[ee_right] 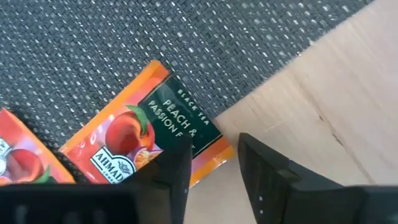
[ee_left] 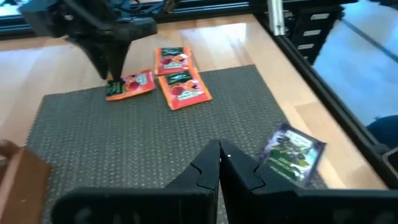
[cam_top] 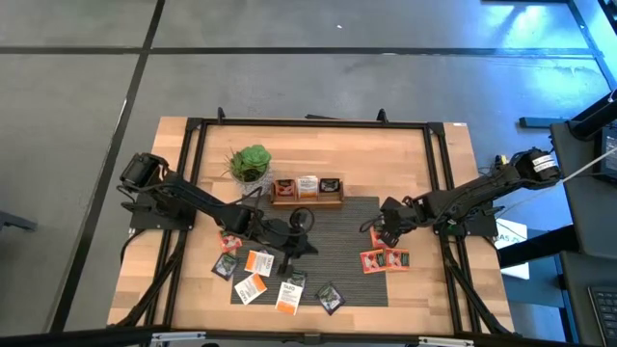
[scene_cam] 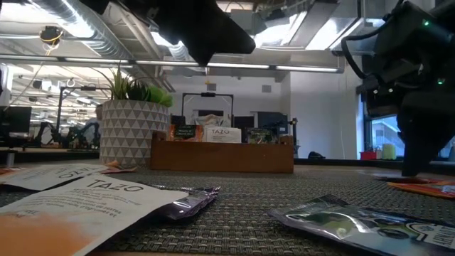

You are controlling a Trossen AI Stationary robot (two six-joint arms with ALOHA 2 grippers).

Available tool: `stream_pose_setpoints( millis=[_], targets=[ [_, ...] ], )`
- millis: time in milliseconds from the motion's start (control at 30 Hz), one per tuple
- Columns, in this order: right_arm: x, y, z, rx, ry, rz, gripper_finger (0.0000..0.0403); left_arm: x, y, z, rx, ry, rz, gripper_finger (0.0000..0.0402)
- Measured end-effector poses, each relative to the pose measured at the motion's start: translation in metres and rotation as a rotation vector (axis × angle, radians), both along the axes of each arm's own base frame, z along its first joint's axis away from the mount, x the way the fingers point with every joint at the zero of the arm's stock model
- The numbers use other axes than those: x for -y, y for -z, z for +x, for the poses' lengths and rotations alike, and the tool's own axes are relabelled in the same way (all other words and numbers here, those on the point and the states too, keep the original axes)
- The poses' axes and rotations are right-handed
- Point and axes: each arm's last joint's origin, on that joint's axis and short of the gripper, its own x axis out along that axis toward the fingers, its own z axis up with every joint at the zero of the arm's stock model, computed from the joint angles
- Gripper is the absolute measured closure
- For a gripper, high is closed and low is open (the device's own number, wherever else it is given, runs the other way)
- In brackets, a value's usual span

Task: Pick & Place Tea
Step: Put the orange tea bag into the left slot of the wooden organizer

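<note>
From above, we saw the right gripper (cam_top: 384,229) at centre right, over the orange sachets (cam_top: 385,258). The left gripper (cam_top: 307,245) sat mid-frame, jaws together. In the right wrist view, the jaws stood apart astride the corner of a peach sachet (ee_right: 143,140), lower centre, at the mat (ee_right: 124,37) edge.

Orange-red peach-printed tea sachets (ee_right: 143,146) lie on the dark grey woven mat (ee_right: 186,43) over pale wood.

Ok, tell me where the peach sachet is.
The peach sachet lies at the grey mat's right edge, under the right gripper, beside the other orange-red sachets.
</note>
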Motion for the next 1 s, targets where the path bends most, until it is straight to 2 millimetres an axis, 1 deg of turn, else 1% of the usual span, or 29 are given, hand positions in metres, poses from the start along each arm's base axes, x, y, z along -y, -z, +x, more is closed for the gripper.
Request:
stream_pose_setpoints(
  millis=[267, 333, 500, 633, 733, 800, 1000],
  targets=[
    [0.002, 0.001, -0.003, -0.027, -0.021, -0.046, 0.0381, -0.001, 0.001, -0.001, -0.013, -0.027, 0.022, 0.0398],
    [0.002, 0.002, -0.003, -0.028, -0.02, -0.05, 0.0395, -0.001, 0.002, -0.001, -0.015, -0.027, 0.023, 0.0398],
    [0.002, 0.001, -0.003, -0.032, 0.007, -0.054, 0.0397, -0.002, 0.004, -0.002, -0.042, -0.027, 0.032, 0.0398],
    [0.001, -0.008, 0.002, -0.042, -0.014, -0.063, 0.0399, -0.003, 0.001, -0.006, -0.066, -0.027, 0.041, 0.0398],
    [0.0, -0.017, 0.006, -0.053, -0.049, -0.078, 0.04, -0.006, -0.009, -0.015, -0.084, -0.03, 0.041, 0.0398],
    [-0.002, -0.025, 0.013, -0.014, -0.063, -0.077, 0.04, -0.008, -0.018, -0.021, -0.085, -0.037, 0.03, 0.0398],
    [-0.003, -0.035, 0.02, 0.023, -0.081, -0.097, 0.0401, -0.012, -0.046, -0.036, -0.03, -0.047, 0.006, 0.0398]
  ],
)
